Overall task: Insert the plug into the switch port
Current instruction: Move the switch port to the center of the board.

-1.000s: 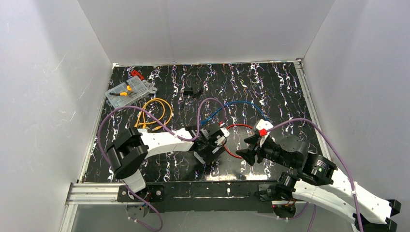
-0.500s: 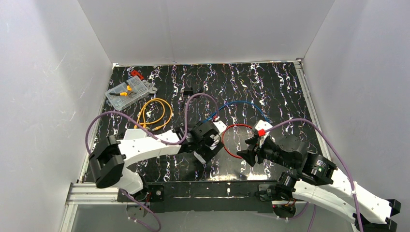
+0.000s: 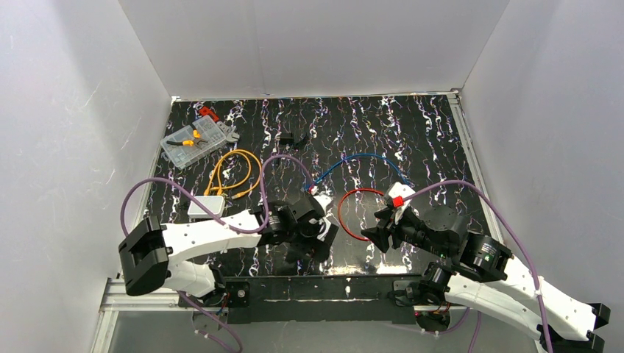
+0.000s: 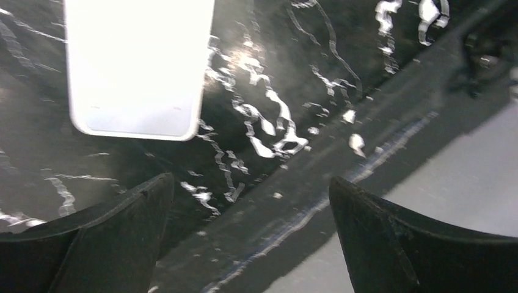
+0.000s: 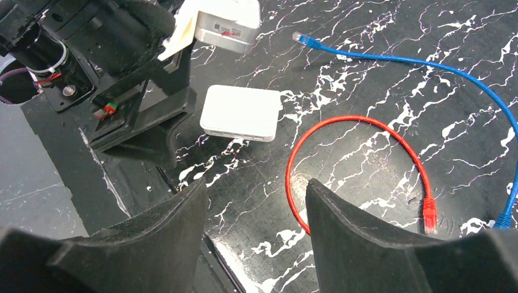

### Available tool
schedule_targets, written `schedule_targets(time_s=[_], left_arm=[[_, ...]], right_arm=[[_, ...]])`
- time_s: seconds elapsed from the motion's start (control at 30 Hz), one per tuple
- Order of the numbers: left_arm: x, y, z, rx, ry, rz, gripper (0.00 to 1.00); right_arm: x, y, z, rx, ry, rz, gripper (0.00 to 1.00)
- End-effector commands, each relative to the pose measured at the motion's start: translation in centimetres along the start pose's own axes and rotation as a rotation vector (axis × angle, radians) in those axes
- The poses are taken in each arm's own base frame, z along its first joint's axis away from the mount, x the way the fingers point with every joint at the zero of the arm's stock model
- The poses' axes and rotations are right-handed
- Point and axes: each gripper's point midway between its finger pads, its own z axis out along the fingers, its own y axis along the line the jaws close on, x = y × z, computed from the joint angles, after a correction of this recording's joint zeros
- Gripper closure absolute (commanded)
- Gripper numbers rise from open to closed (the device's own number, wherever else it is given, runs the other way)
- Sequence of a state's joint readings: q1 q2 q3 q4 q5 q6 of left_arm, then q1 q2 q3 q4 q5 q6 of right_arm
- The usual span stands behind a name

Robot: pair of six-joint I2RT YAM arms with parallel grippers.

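Both open and empty, left tool point(image 4: 249, 179) and right tool point(image 5: 256, 183) sit near the flat pale grey-white rounded-corner switch box point(image 5: 241, 113); plastic plug point(image 5: 429, 213) of the red cable point(image 5: 348, 118) lies well apart from that box, likely light and rigid: pinch plug body, box may skid.

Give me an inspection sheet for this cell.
Surface: black white-veined mat.
Job's things: switch on mat before left end effector, port not discernible; red plug and blue plug lie loose, unheld.
Clutter: other white box behind left arm; clear parts box, small black item far back.
End effectors: left end effector open, empty; right end effector open, empty.
Cables: red cable looped; blue cable, orange cable loose.
Surroundings: white walls, three sides.
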State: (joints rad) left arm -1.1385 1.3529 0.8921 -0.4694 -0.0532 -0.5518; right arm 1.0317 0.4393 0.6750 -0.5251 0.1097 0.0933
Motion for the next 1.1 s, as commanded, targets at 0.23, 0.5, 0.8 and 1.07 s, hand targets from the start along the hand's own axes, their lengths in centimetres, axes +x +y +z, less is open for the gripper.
schedule_targets(time_s=[0.23, 0.5, 0.8, 1.07], left_arm=[[0.6, -8.5, 0.0, 0.441, 0.037, -0.139, 0.02], [-0.7, -8.1, 2.3, 0.374, 0.013, -0.116, 0.02], [0.1, -4.5, 5.1, 0.175, 0.019, -0.085, 0.02], [0.1, -0.9, 6.4, 0.011, -0.030, -0.033, 0.02]], right_arm=[[-2.1, -0.3, -0.6, 0.018, -0.061, -0.004, 0.33], [-2.1, -0.1, -0.8, 0.010, -0.063, 0.002, 0.33], [-2.0, 0.0, -0.8, 0.006, -0.059, 0.011, 0.33], [-2.2, 0.3, -0.3, -0.012, -0.054, 0.003, 0.33]])
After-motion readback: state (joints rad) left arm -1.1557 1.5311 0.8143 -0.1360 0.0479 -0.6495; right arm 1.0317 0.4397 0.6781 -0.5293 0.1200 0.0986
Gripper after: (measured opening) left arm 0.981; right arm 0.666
